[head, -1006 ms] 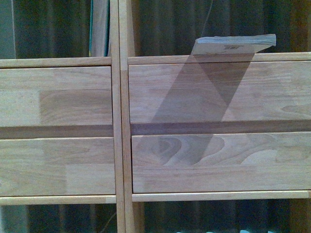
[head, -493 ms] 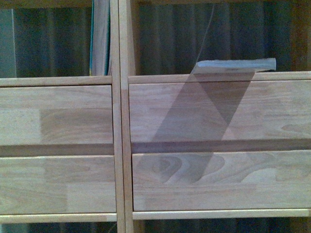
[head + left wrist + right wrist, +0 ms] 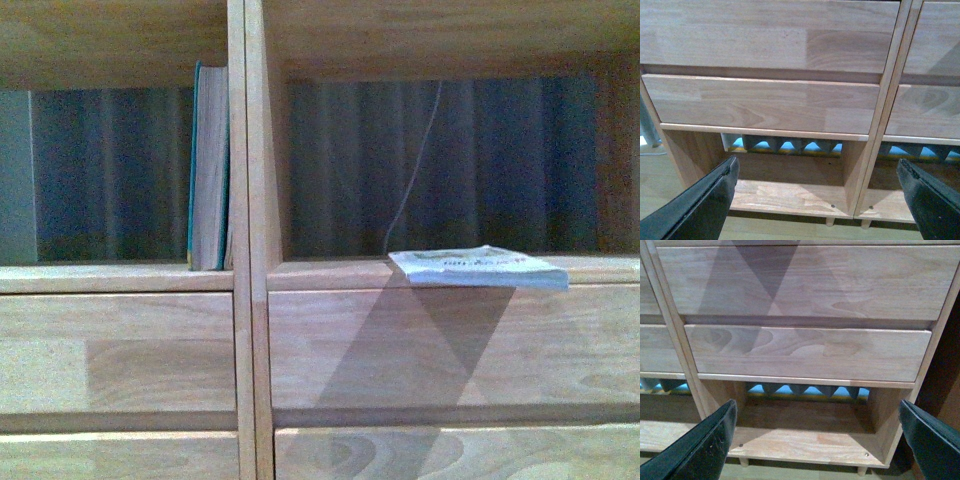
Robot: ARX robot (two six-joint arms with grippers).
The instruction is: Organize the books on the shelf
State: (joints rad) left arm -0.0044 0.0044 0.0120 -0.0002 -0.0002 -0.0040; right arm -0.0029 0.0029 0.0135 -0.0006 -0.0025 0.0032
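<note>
A light-wood shelf (image 3: 250, 200) fills the front view, its central upright dividing two open compartments above a row of plain drawer fronts (image 3: 450, 350). In the left compartment a teal book (image 3: 208, 170) stands upright, cream pages facing out, pressed against the central upright. In the right compartment a white paperback (image 3: 478, 267) lies flat on the ledge, its near edge jutting a little past the front of the board and casting a wedge-shaped shadow (image 3: 420, 350) down the drawer below. Dark pleated curtain (image 3: 120, 170) shows through the open back, and a thin cord (image 3: 420, 160) hangs behind the right compartment.

Neither arm appears in the front view. In the left wrist view, the left hand (image 3: 816, 162) is spread wide with nothing between its black fingers (image 3: 705, 200), facing the lower drawers and a bottom compartment (image 3: 790, 192) above short peg legs (image 3: 829, 221). In the right wrist view, the right hand (image 3: 817, 402) is likewise spread and empty, facing the lower drawers of the right column, well below both books.
</note>
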